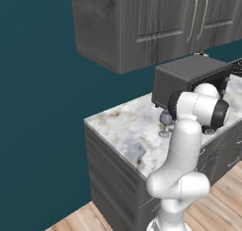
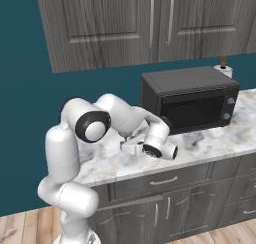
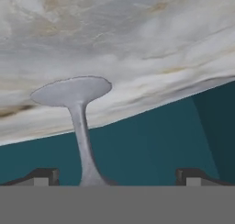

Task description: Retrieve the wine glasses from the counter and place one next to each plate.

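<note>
A translucent grey-blue wine glass stands on the marbled counter in front of the microwave. In the hand view the picture is rolled over, so the counter runs across the top. The wine glass shows there by its thin stem and round foot. My gripper is open, with the stem between its fingertips and nearer the left one, untouched. In the right base view the hand reaches low over the counter at its left part. The plates are out of view.
A dark microwave sits on the counter just right of the hand, also seen as the microwave behind the arm. Dark grey wall cabinets hang above. A small white item stands behind the microwave. The teal wall is at the back.
</note>
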Controlling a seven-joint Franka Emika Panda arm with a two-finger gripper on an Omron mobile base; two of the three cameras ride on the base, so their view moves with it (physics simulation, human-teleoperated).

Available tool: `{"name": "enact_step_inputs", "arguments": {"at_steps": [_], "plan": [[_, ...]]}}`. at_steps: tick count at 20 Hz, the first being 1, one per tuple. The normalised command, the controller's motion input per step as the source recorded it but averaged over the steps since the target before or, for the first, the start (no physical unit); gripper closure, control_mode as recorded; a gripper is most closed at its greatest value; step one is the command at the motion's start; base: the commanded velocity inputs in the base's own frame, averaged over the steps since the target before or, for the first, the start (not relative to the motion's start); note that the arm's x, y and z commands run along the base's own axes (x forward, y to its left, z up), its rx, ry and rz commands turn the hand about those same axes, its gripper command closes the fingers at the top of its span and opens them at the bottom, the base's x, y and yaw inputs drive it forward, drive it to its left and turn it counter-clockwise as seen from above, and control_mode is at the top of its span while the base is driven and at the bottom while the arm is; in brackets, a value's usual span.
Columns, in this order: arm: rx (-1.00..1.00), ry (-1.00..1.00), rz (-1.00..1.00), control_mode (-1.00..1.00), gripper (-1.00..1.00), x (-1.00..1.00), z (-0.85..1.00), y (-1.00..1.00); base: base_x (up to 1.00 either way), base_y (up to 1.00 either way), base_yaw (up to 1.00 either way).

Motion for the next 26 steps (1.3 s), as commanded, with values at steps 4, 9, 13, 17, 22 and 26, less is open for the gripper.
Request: {"name": "enact_step_inputs", "arguments": {"at_steps": [4, 9, 13, 17, 22, 26], "plan": [[0.0, 0.08, 0.0, -1.0, -1.0, 0.19, -0.15, 0.01, 0.0, 0.0, 0.0], [0.0, 0.06, 0.0, -1.0, -1.0, 0.16, -0.22, 0.0, 0.0, 0.0, 0.0], [0.0, 0.0, 0.0, -1.0, -1.0, 0.14, -0.16, 0.0, 0.0, 0.0, 0.0], [0.0, 0.0, 0.0, -1.0, -1.0, 0.14, -0.17, 0.0, 0.0, 0.0, 0.0], [0.0, 0.0, 0.0, -1.0, -1.0, 0.13, -0.11, 0.0, 0.0, 0.0, 0.0], [0.0, 0.0, 0.0, -1.0, -1.0, 0.18, -0.02, 0.01, 0.0, 0.0, 0.0]]}}
